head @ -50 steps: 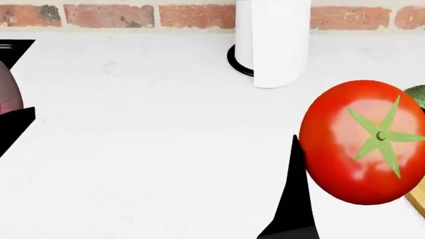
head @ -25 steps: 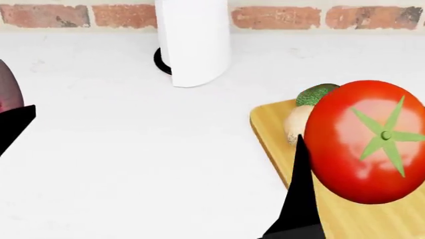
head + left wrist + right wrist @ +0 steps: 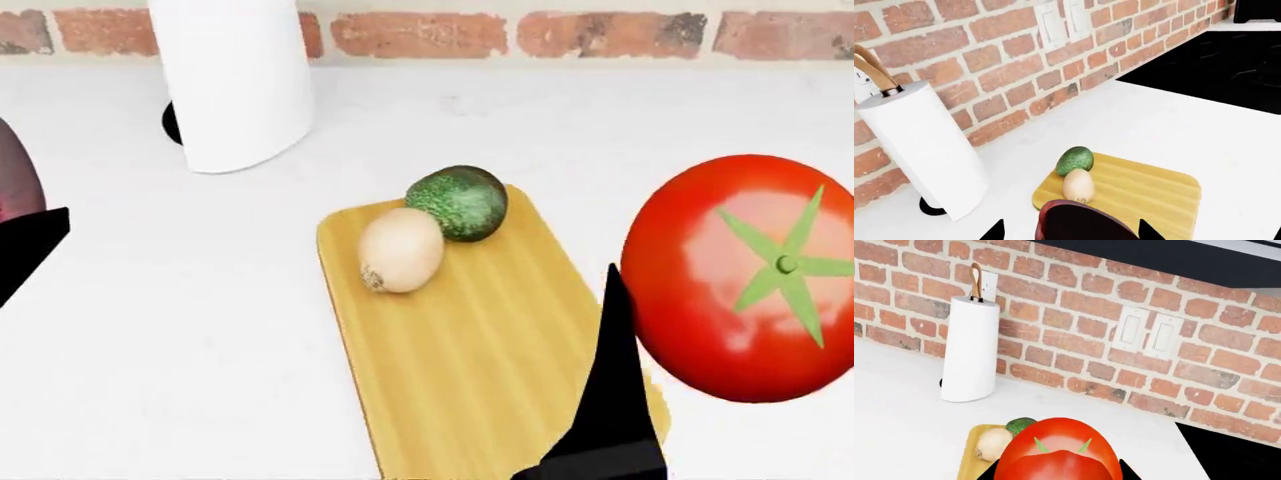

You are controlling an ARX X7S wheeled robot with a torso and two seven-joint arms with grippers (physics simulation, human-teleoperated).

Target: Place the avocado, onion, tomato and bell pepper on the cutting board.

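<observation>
The cutting board (image 3: 467, 370) lies on the white counter. The onion (image 3: 400, 250) and the avocado (image 3: 461, 202) rest on its far end, touching each other. My right gripper (image 3: 1057, 471) is shut on the tomato (image 3: 747, 280) and holds it above the board's right edge. One black finger (image 3: 614, 400) shows beside the tomato. My left gripper (image 3: 1071, 227) is shut on the bell pepper (image 3: 1077, 222), held above the counter to the left of the board. Only an edge of the pepper (image 3: 16, 180) shows in the head view. In the left wrist view, the board (image 3: 1147, 190), avocado (image 3: 1075, 160) and onion (image 3: 1078, 185) lie below.
A white paper towel roll (image 3: 234, 80) stands on a black base at the back left, by the brick wall (image 3: 1074, 315). A black stovetop (image 3: 1214, 70) lies on the counter to the right of the board. Wall switches (image 3: 1147, 335) sit above the counter.
The head view has swung right: the paper towel roll slid left and the board with the avocado and onion came fully into view. Tomato and pepper stay in the grippers.
</observation>
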